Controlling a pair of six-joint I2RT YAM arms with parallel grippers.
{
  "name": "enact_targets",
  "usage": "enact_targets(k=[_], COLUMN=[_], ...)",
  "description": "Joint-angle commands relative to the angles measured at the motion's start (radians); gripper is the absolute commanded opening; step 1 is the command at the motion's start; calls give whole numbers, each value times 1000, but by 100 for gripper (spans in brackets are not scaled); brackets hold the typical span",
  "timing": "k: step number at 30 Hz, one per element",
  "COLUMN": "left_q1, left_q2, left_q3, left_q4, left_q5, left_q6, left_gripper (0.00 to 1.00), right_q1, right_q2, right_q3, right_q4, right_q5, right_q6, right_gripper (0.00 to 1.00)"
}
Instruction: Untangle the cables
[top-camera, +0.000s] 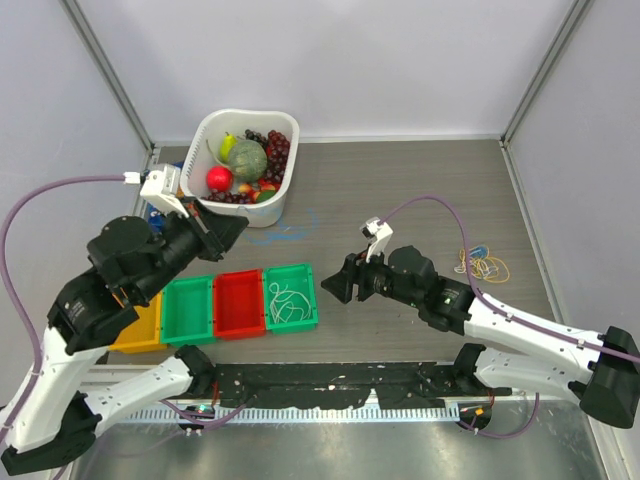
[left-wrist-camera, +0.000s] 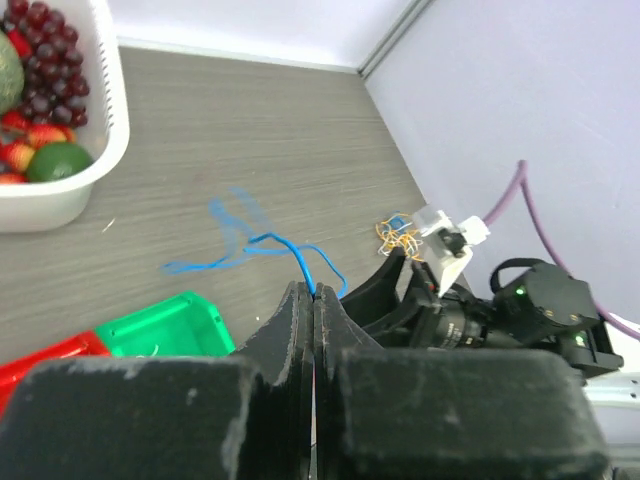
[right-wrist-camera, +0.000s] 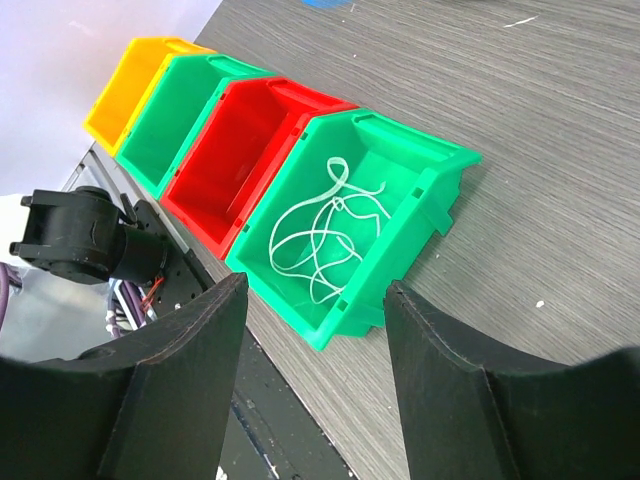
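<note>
On the left, the left gripper (top-camera: 232, 228) reaches out over the table beside a white plastic basket of fruit (top-camera: 203, 140). Its two black fingers are pressed together, and they pinch one end of a thin blue cable (left-wrist-camera: 262, 240). The rest of this blue cable hangs in loose loops above the grey wooden table (top-camera: 400, 190), just in front of the basket.

Near the front edge of the table stand four small plastic bins, side by side in one row. They are a yellow bin (right-wrist-camera: 120, 95), a green bin (top-camera: 190, 308), a red bin (top-camera: 239, 302) and a second green bin (right-wrist-camera: 440, 160). The left arm hides part of the yellow one in the top view. A thin white cable (right-wrist-camera: 320, 225) lies curled inside the second green bin. I cannot tell if it is one strand or more.

The right gripper (right-wrist-camera: 315, 290) is just beside that bin. Its fingers are spread wide and hold nothing.

Behind the right gripper, a wide stretch of bare table runs to the back wall.

On the far right, close to the side wall, lies one small tangle of yellow-orange cables (top-camera: 490, 266) with a bit of blue in it. It is well apart from both grippers.
</note>
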Motion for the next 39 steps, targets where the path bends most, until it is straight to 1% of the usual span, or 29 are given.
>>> enact_targets(k=[1,6,10,16,20,25,30,33,39], left_q1=[2,2,2,2,2,2,2,2,2], left_q2=[60,51,11,-64,-118,-145,-162,-176,-198], left_q3=[79,87,35,-25,-87,-118,-155,-161,-161], left_q4=[23,42,49,-39,-72,-109,-96,-121,-136], left_q5=[85,99,97,45,48,27,37,13,22], left_q6=[95,64,11,-58,-97,-121,-143,-160,-170], left_gripper=[0,0,0,0,0,0,0,0,0], right_q1=[-3,-3,-5,-6,-11,-11,-12,-12,-12], right_q2=[3,1,12,49,67,88,84,78,93], right_q3=[2,0,2,14,14,19,14,11,23], right_q4=[49,49,52,67,84,98,95,93,102], right_q5=[15,20,20,8,-3,-17,-17,-17,-20], right_q6=[-6,-6,-6,-8,-6,1,4,9,6], right_gripper=[62,62,62,62,62,61,61,61,61])
